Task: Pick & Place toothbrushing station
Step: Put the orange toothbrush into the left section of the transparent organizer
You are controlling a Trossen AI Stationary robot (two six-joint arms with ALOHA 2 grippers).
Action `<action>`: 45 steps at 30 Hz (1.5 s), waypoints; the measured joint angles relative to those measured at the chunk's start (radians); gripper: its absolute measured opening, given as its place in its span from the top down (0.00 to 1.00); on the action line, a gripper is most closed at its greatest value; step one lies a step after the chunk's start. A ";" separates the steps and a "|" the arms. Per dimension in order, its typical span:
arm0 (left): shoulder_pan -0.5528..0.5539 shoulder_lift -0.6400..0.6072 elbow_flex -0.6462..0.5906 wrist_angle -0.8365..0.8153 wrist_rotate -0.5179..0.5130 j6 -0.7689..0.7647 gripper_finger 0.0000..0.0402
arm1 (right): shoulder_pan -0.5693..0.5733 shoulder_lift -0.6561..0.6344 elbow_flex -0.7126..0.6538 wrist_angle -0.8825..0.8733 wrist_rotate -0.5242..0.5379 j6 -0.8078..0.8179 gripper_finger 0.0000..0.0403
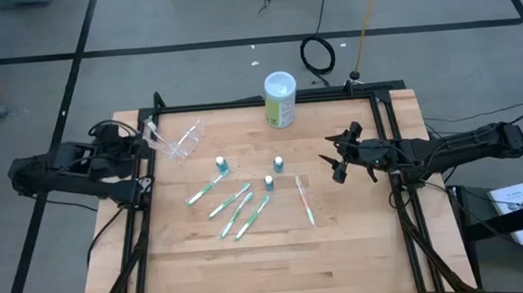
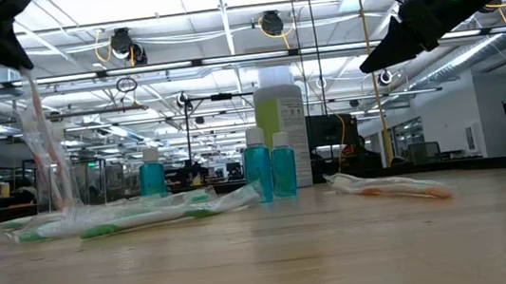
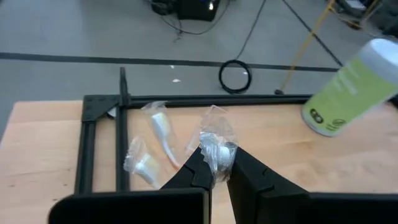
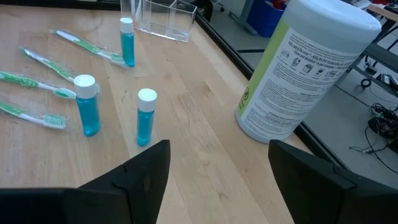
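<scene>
The clear plastic cup (image 1: 182,141) of the toothbrushing station is at the table's far left, and my left gripper (image 1: 152,141) is shut on a clear-wrapped toothbrush. Several green-and-white toothbrushes (image 1: 231,202) and one pale pinkish toothbrush (image 1: 304,199) lie flat on the wood in the middle. Three teal white-capped tubes (image 1: 269,181) stand upright among them. My right gripper (image 1: 337,159) hovers open above the table's right side, clear of everything. My left gripper pinches the thin clear wrapper of the toothbrush (image 3: 216,146) between its two fingers. The fingers come from the table's left, slanting down. The toothbrush hangs tilted below them.
A bigger green-and-white canister (image 1: 279,98) stands at the far edge, right of the cup. A black frame (image 1: 239,103) runs around the tabletop. Bare wood lies toward the near edge.
</scene>
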 joint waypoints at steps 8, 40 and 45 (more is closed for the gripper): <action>0.075 0.082 0.000 0.011 -0.005 -0.011 0.94 | 0.000 0.000 0.000 0.003 0.000 0.000 0.35; 0.283 0.212 -0.001 0.216 0.067 0.185 0.94 | 0.000 0.000 0.000 -0.001 -0.004 0.008 0.35; 0.321 0.211 -0.068 0.238 0.066 0.170 0.94 | 0.000 0.000 0.000 -0.001 -0.004 0.007 0.35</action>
